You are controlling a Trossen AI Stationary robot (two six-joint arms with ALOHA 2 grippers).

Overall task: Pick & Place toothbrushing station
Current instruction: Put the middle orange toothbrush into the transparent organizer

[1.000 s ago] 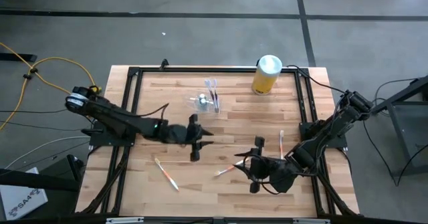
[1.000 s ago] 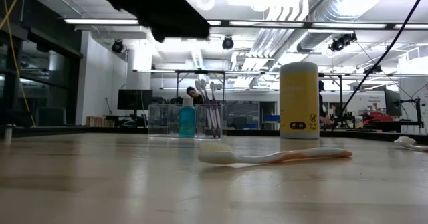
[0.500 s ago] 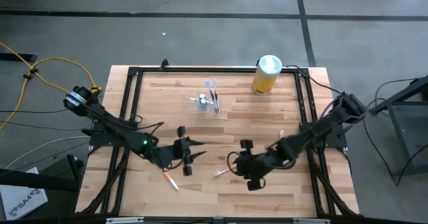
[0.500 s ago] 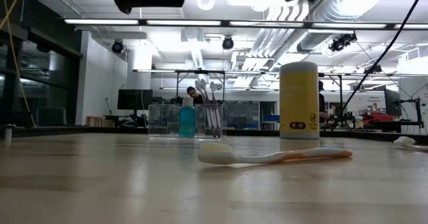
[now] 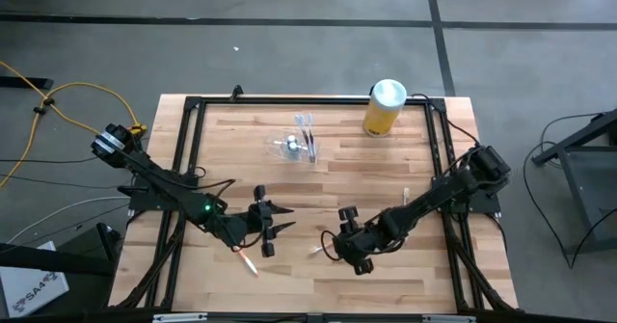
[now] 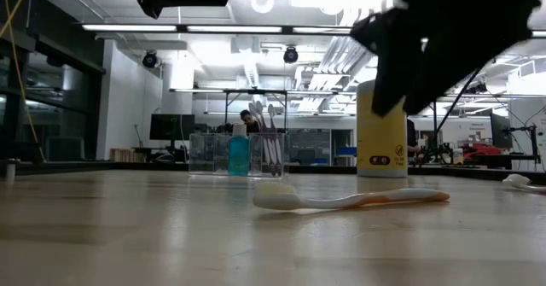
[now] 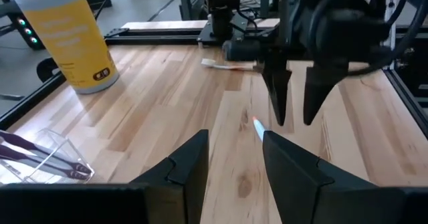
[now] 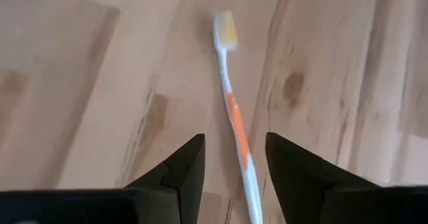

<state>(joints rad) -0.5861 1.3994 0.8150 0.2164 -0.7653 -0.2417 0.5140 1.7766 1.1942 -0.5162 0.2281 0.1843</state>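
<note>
The toothbrushing station (image 5: 299,146), a small clear holder with brushes in it, stands on the far middle of the table and also shows in the low view (image 6: 247,154) and the left wrist view (image 7: 40,158). My left gripper (image 5: 273,227) hangs open over the near-left part of the table, close to an orange-and-white toothbrush (image 5: 241,257). My right gripper (image 5: 339,238) is open and points steeply down over another orange-and-white toothbrush (image 8: 234,117), which lies flat on the wood (image 6: 350,199). In the left wrist view the right gripper (image 7: 294,114) hangs above that brush's tip (image 7: 257,125).
A yellow canister with a white lid (image 5: 385,107) stands at the far right. A third toothbrush (image 5: 406,202) lies on the right side. A black frame (image 5: 193,106) runs round the table top. The two grippers face each other across a short gap.
My left gripper has swung toward the table's near left and now points toward the right gripper. My right gripper has come down, tipping from near level to steeply downward, and now shows in the low view. Both have stayed open. Nothing on the table has moved.
</note>
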